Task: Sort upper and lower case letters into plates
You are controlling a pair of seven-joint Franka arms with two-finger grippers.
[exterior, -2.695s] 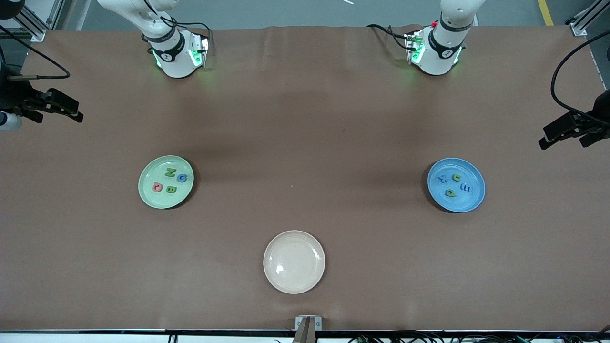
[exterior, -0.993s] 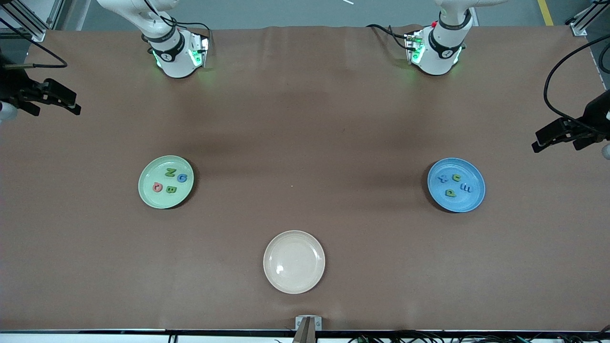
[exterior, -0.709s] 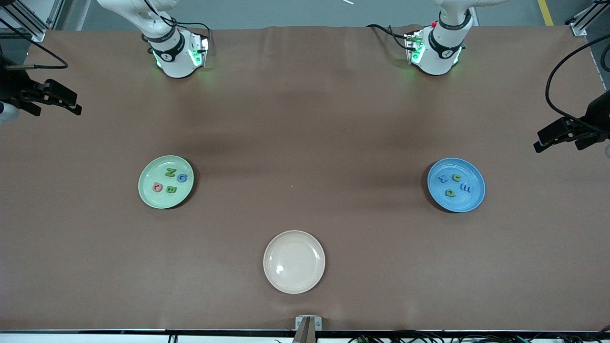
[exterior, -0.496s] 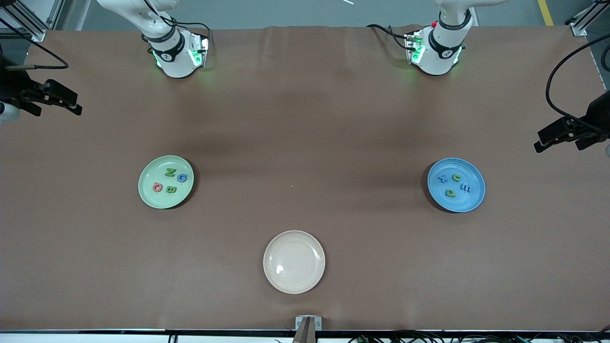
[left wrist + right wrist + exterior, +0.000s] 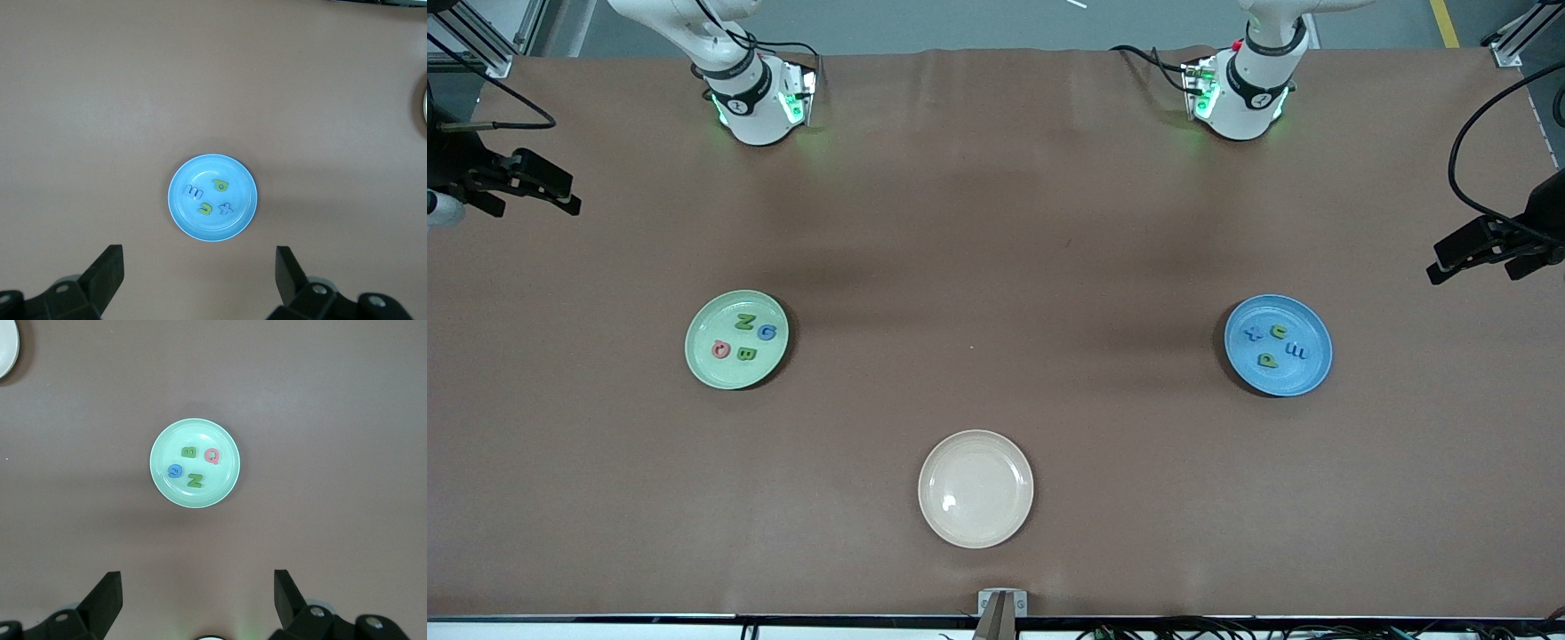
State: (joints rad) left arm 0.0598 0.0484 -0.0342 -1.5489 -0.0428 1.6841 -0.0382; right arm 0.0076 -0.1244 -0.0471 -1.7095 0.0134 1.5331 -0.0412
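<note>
Brown table (image 5: 996,222): letters sorted in green plate (image 5: 703,364) and blue plate (image 5: 1307,378), beige plate (image 5: 975,524) at six o'clock; left pincer (image 5: 1489,252) and right pincer (image 5: 520,187) wide open, empty; little risk beyond a stray sweep nudging plates.

Brown table (image 5: 996,267) with green plate (image 5: 703,364), blue plate (image 5: 1307,378), seemingly empty cream plate (image 5: 975,489).

Pale green plate (image 5: 160,477) holds letter pieces B, Q, G, Z. Blue plate (image 5: 183,220) holds lowercase pieces m, p, u, x. No other legible text.
</note>
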